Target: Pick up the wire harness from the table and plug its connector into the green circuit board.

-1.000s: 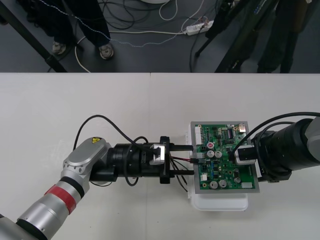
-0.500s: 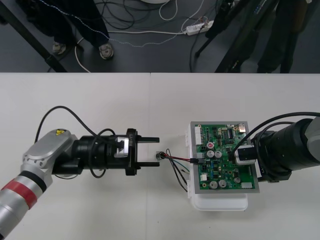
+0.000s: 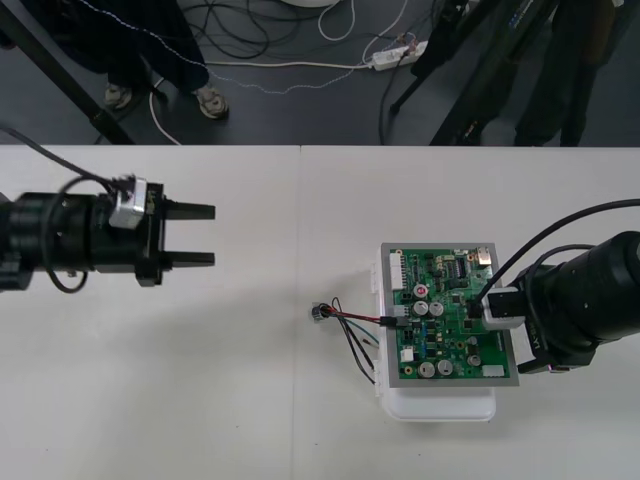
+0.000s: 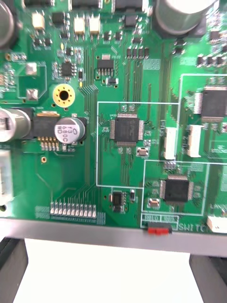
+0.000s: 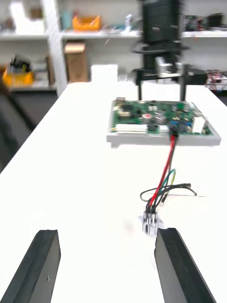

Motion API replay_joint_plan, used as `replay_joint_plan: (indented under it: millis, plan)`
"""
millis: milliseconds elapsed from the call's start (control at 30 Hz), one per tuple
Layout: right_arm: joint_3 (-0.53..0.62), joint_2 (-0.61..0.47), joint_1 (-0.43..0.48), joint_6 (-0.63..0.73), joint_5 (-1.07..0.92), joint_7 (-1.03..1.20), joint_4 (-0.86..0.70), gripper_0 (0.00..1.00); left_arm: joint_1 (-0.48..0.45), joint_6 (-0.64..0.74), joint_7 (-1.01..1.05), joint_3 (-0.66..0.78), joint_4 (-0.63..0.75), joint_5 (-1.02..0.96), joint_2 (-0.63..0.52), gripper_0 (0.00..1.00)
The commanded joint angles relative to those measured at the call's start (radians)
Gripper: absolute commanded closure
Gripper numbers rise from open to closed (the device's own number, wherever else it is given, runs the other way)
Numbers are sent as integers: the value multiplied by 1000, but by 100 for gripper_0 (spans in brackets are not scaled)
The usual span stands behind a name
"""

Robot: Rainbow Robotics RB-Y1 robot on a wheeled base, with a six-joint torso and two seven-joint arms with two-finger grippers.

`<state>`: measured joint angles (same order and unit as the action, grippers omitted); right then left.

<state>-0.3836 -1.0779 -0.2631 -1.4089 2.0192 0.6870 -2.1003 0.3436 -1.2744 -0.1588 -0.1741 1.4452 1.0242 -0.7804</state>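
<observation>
The green circuit board (image 3: 450, 315) sits on its white base (image 3: 440, 405) at the right of the table. The harness's black plug (image 3: 392, 320) sits in the board's left edge, and its red wire (image 5: 168, 161) runs up to the board (image 5: 156, 116). The wires (image 3: 355, 335) trail left to the metal socket (image 3: 320, 312), which rests on the table (image 5: 150, 223). My left gripper (image 3: 207, 235) hangs open far to the left, its fingers (image 5: 40, 265) apart with nothing between them. My right gripper (image 3: 497, 312) stands open at the board's right edge (image 4: 113, 232), seen beyond the board as the other gripper (image 5: 161, 92).
Bare table lies between the left gripper and the socket. Cables and a power strip (image 3: 395, 55) lie on the dark floor beyond the table's far edge.
My left gripper has let go of the harness and drawn back far to the left. The harness stays at the board's left edge. My right gripper has backed off slightly to the right.
</observation>
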Motion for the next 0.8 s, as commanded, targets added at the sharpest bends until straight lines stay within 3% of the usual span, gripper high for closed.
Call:
replay_joint_plan:
  millis: [33,400,500,800]
  plan:
    - [74,-65,1,2,-85,-124,32,0,-9,0,42,110,116,23,-132,42]
    - [215,-120,2,-50,-290,-222,57,0,51,59,314,166,284,-10,-341,41]
    - [287,-120,1,-91,-476,-213,63,0,129,64,418,165,314,-3,-385,42]
    - [388,-102,-16,-94,-752,-185,60,0,331,58,616,134,366,66,-444,42]
